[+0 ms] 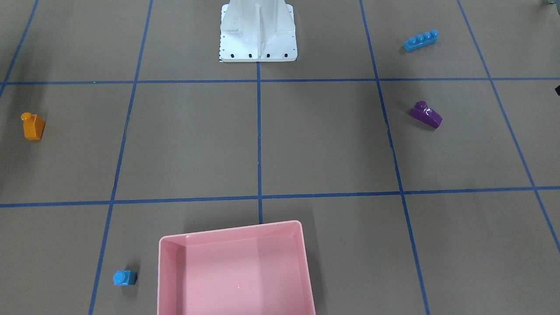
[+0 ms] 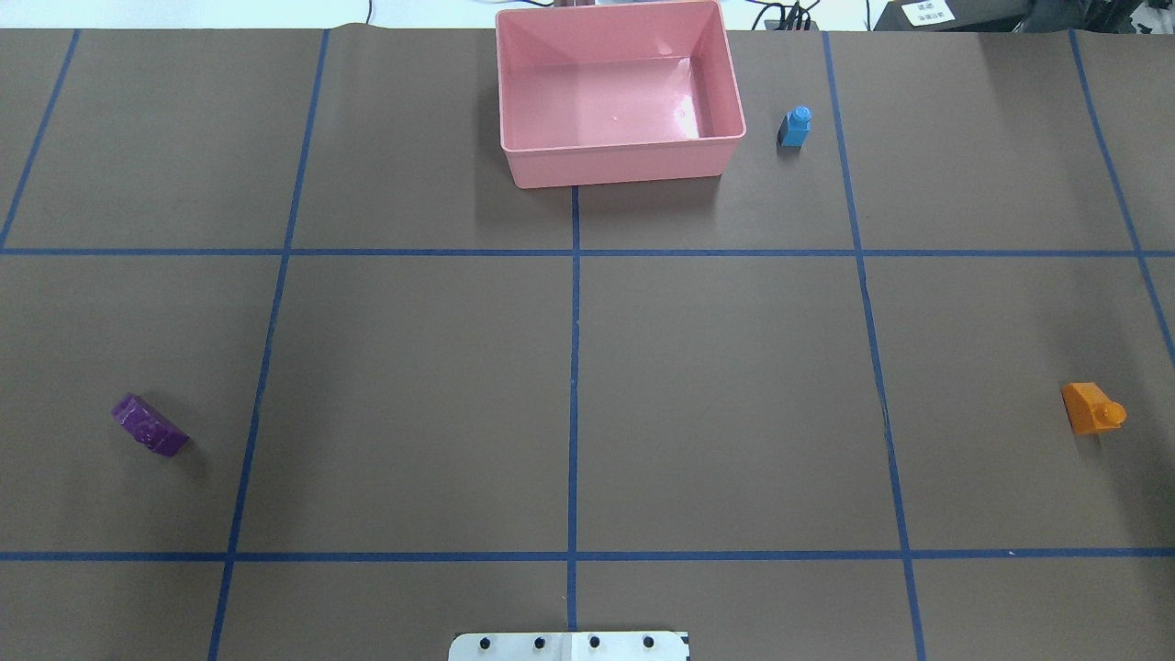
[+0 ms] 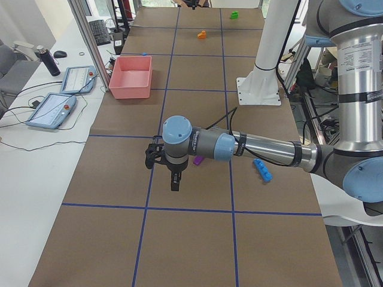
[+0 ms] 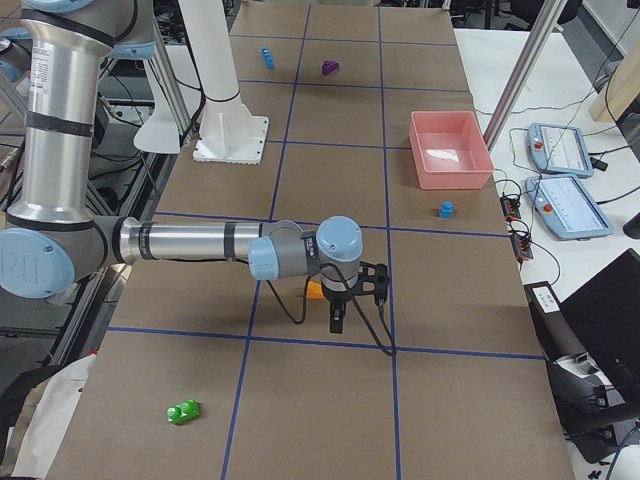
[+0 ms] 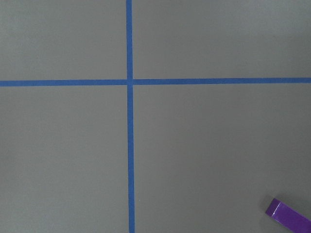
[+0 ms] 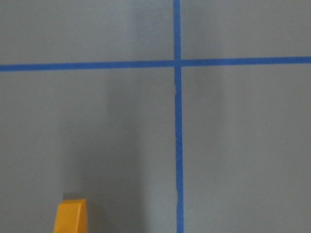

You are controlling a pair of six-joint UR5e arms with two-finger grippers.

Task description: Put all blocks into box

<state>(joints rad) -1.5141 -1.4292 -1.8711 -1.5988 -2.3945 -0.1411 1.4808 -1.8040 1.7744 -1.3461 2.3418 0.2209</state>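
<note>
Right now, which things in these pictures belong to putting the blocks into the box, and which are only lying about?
For the job:
pink box
long blue brick
small blue brick
green brick
orange brick
purple brick

Only lying about:
white robot base
control tablets
keyboard
dark bottle

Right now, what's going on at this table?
No block is in the pink box yet. The long blue block, purple block, orange block, small blue block and green block all lie loose on the table, the small blue one beside the box. The left gripper hangs near the purple block, the right gripper near the orange one; I cannot tell whether either is open.
</note>
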